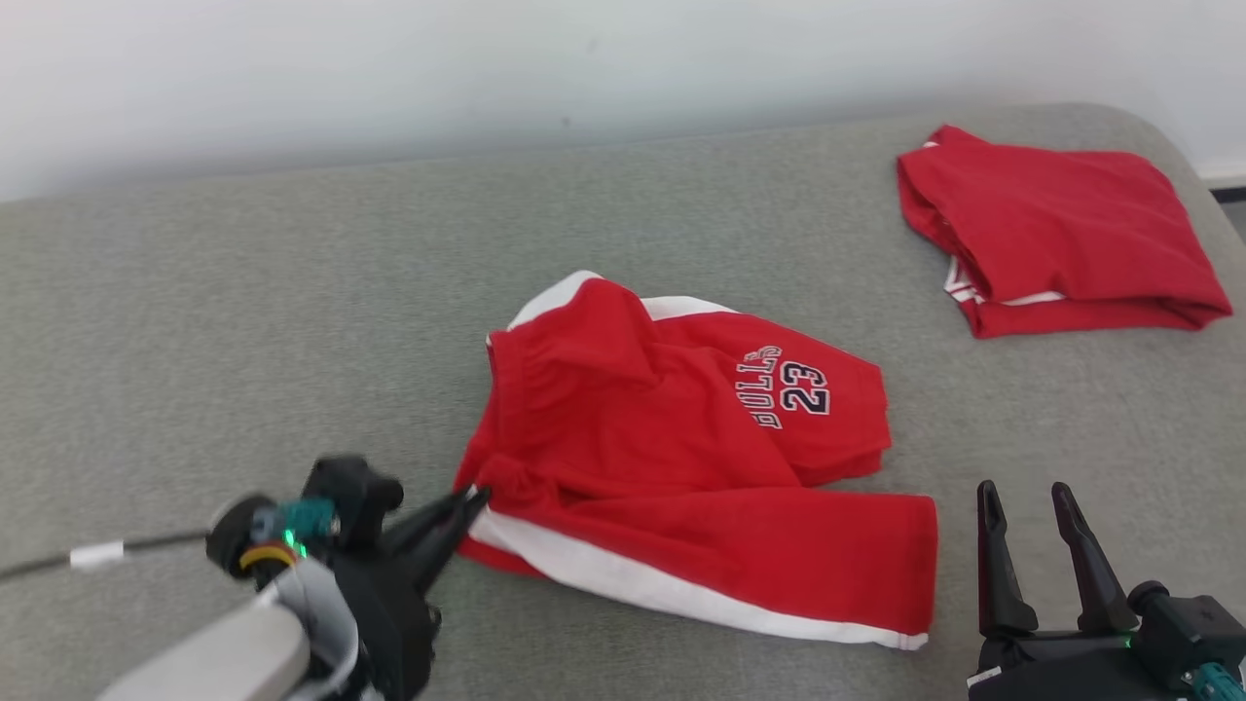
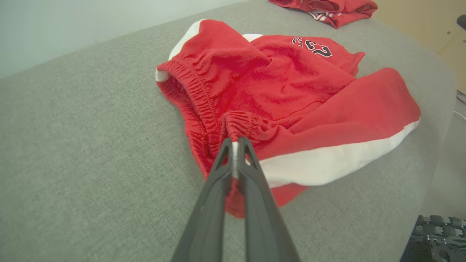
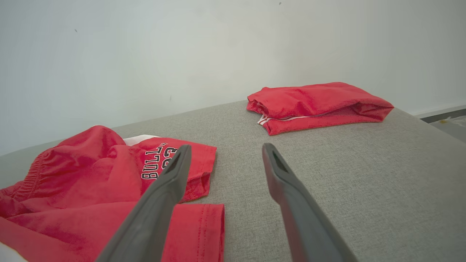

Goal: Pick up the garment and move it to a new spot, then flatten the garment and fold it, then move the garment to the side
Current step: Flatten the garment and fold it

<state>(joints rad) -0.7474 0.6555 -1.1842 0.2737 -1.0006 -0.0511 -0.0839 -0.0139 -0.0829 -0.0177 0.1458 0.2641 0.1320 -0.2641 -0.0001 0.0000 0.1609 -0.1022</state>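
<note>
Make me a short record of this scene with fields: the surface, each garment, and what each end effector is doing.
surface: grey padded surface
garment in work: red shorts, white side stripes, BULLS 23 print, crumpled, not yet folded
other garment: folded red garment, far right of the surface
left end effector: shut on the shorts' gathered waistband end
right end effector: open, holding nothing, beside the shorts' leg hem

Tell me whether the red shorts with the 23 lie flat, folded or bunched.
Bunched. The shorts are rumpled, waistband puckered and legs overlapping; the left gripper pinches the waistband.
</note>
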